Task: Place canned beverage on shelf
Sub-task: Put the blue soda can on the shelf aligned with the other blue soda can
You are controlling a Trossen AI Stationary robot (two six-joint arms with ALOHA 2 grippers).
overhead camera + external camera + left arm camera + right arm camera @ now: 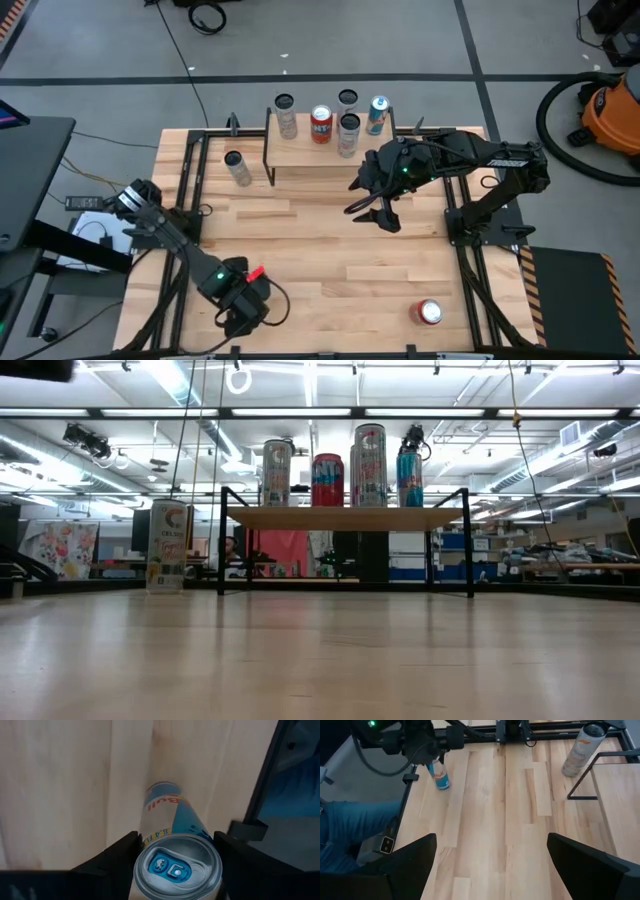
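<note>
Left tool [175, 851]: at the near left corner of the desk [330, 250], holding the blue-and-silver can [176, 845]; one finger [112, 854] stands on each side of the can body, closed in around it.
Step in hand: judged as lifting the can; confirm that both fingers bear on the can wall below the rim; keep lifting straight up so the base stays clear of the desk without tipping.
Can attitude: upright in the left gripper, off the desk; long axis vertical; pull-tab end points up at the wrist camera.
Right tool [378, 208]: waiting mid-desk in front of the shelf [310, 152], fingers spread wide, holding nothing.
Shelf: at the far edge; five cans [321, 124] upright on its board; route your approach to a free spot.
</note>
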